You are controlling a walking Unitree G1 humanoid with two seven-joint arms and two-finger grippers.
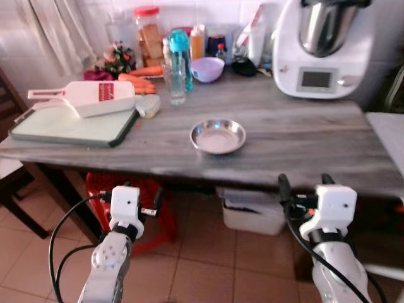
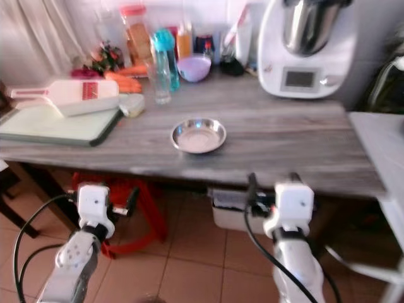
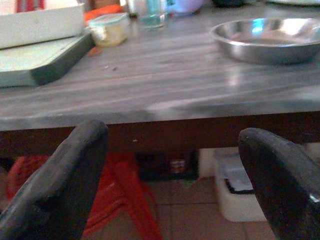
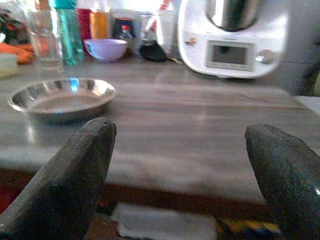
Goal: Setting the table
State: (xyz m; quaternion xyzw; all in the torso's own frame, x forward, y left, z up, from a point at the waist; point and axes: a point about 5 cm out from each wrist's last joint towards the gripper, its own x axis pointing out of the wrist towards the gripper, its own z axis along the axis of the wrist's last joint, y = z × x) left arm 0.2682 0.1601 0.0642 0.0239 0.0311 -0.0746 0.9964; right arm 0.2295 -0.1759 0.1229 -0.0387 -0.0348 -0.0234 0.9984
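The robot stands in front of the grey wooden table (image 1: 303, 136) with both arms held low, so the step in hand looks like the approach, before any reach. Nothing is held yet. The left gripper (image 3: 175, 175) has its two black fingers spread wide apart and empty, and the right gripper (image 4: 185, 170) is likewise wide open with nothing between the fingers. Both are level with the table top or a little above it, just before its near edge.

The thing most likely to be handled is the round shallow steel plate (image 1: 218, 136). It lies flat on the table top, about level with the left gripper, lower than the right one, and beyond the edge. From the left gripper it is ahead and toward the robot's right; from the right gripper it is ahead and toward the robot's left, so it sits about between the two arms. It is apart from everything else on the table.

Further beyond the plate, from the left gripper, stand a clear drinking glass (image 1: 176, 81) and a teal plastic bottle (image 1: 180, 58), near each other, and a small lilac bowl (image 1: 207, 69) to the robot's right of them. A pale green cutting board (image 1: 69, 126) with a white slicer (image 1: 85, 98) on it lies ahead of the left gripper, toward the robot's left. A large white kitchen machine (image 1: 322, 47) stands far ahead of the right gripper.

I judge that the next move calls for moving one arm forward over the table edge to the plate's rim. The plate is thin and smooth, so the fingers may slip on it.
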